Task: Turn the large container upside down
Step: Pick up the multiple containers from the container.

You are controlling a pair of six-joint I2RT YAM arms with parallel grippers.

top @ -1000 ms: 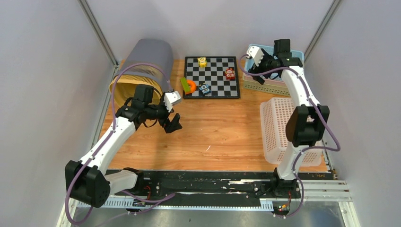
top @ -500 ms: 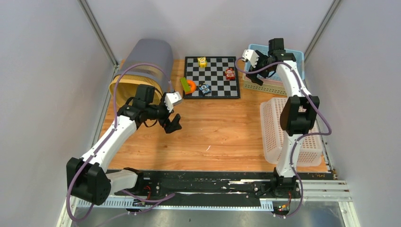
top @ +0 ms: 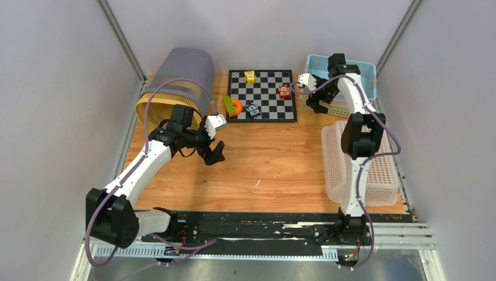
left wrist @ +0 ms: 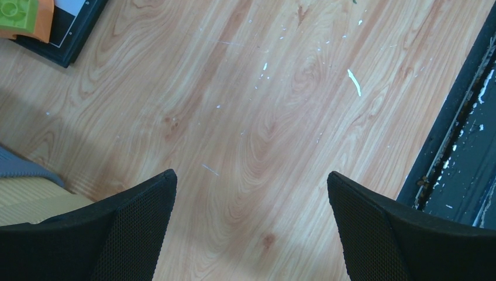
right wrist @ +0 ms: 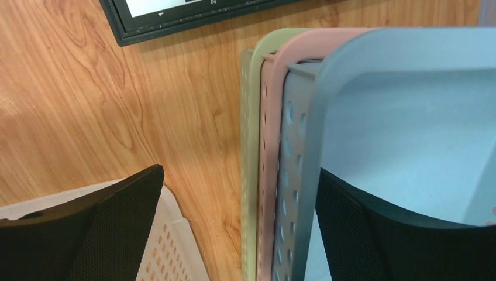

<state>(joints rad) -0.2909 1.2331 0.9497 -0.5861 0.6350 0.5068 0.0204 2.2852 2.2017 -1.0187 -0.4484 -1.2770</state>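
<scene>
Grey large container [top: 187,70] is lying sideways; the left gripper [top: 214,154] is hovering near its mouth, jaws released, probably reaching. Next it needs gripping the rim.

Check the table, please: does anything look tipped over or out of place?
Yes. The grey bin lies on its side in the far left corner, its mouth facing the near side. A green block rests across an orange ring at the left edge of the chessboard.
</scene>
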